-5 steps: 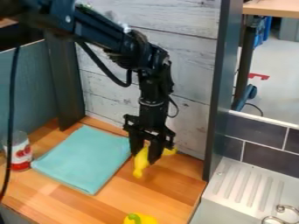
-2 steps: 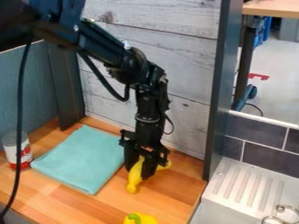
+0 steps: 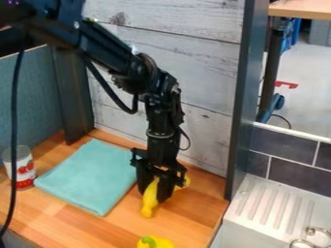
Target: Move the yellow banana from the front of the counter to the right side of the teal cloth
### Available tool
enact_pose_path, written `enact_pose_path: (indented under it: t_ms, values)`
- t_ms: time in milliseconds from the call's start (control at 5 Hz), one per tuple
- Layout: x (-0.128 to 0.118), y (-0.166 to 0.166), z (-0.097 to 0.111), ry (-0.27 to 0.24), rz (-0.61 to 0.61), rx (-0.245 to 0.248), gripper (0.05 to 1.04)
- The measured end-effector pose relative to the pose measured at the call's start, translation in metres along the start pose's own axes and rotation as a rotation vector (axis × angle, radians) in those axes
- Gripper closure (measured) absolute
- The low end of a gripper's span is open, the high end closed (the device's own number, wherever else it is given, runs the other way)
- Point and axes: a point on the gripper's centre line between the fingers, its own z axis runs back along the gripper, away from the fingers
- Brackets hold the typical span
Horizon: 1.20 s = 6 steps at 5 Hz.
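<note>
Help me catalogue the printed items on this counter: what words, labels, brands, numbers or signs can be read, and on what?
No text can be read.
Can: printed label with red shapes; any lettering is too small to read.
Yellow object in the claw: no lettering visible.

Tally. Gripper: one (image 3: 153,194). Yellow object, elongated: one (image 3: 148,199). Yellow pepper, green-stemmed: one (image 3: 162,243). Teal cloth: one (image 3: 90,177). Can: one (image 3: 25,167). Wooden counter: one (image 3: 184,218). Ridged white drainboard: one (image 3: 251,227). Metal tap, partly in frame: one (image 3: 313,231). Red item on far floor: one (image 3: 286,85).
</note>
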Motion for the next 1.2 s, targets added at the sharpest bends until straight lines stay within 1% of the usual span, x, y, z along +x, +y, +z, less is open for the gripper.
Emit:
enact_pose_path:
  t_ms: [200, 400, 600, 800, 1000, 1200]
  values:
    - [-0.001, 0.010, 0.027, -0.056, 0.021, 0.017, 0.155]
    - [-0.004, 0.025, 0.051, -0.111, 0.062, 0.039, 0.073]
    - [-0.010, 0.022, 0.061, -0.135, 0.031, 0.015, 0.079]
    - [-0.043, 0.023, 0.092, -0.188, -0.118, -0.059, 0.080]
    - [-0.087, 0.019, 0.116, -0.202, -0.250, -0.022, 0.081]
    - [-0.110, 0.034, 0.119, -0.215, -0.335, -0.013, 0.081]
